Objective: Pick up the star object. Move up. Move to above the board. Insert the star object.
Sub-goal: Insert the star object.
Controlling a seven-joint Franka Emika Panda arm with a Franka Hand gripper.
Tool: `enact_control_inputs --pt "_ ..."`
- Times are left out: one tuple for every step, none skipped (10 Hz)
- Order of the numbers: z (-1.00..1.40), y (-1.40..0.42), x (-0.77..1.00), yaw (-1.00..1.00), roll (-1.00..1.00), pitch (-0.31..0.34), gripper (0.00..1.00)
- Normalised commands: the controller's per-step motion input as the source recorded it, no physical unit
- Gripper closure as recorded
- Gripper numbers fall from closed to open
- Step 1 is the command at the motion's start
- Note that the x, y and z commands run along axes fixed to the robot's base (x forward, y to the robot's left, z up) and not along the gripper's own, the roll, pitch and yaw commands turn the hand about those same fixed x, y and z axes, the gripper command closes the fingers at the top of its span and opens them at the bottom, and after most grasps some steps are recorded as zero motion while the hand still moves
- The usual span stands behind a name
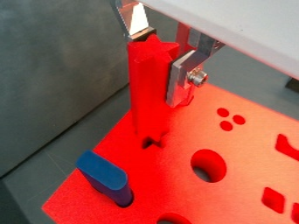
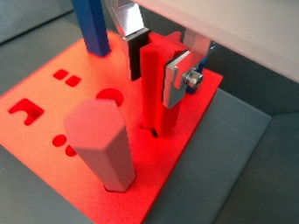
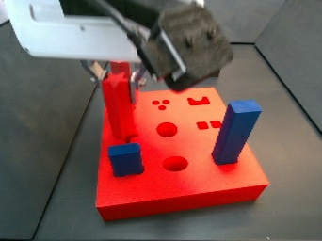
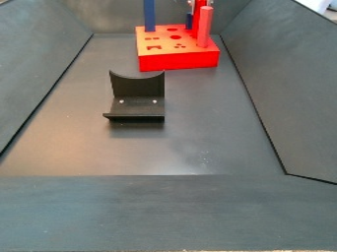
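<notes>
The star object (image 1: pixel 145 92) is a slim bright red post held upright with its foot just above a cut-out of the board (image 1: pixel 247 147). It also shows in a wrist view (image 2: pixel 158 87) and in a side view (image 3: pixel 117 102), near the board's back left corner. My gripper (image 1: pixel 160 66) is straight above the board and shut on the star object near its top. One dark pad (image 2: pixel 135 59) and one silver finger (image 2: pixel 176 80) press its two sides. The board (image 3: pixel 189 191) is a thick red slab with round, square and other cut-outs.
A short blue block (image 1: pixel 105 175) and a tall blue post (image 3: pixel 235 132) stand in the board. A thick pinkish-red post with a pale top (image 2: pixel 103 144) stands close to the star object. The fixture (image 4: pixel 134 96) sits on the dark floor in front of the board (image 4: pixel 178 59), between sloping walls.
</notes>
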Motion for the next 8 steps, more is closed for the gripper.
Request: enact_control_inputs --pt "-0.48 0.0 0.0 0.04 0.06 0.0 1.0" --pt "-0.47 0.0 0.0 0.03 0.06 0.0 1.0" --pt "-0.45 0.0 0.01 0.03 0.06 0.0 1.0" --pt "-0.37 0.0 0.17 0.01 0.04 0.056 1.0" --pt "-0.29 0.0 0.34 0.0 0.01 0.091 1.0" --pt "-0.29 0.0 0.34 0.0 0.0 0.06 1.0" --pt "-0.3 0.0 0.38 0.0 0.0 0.07 1.0" --pt "-0.45 0.0 0.14 0.0 0.0 0.0 1.0"
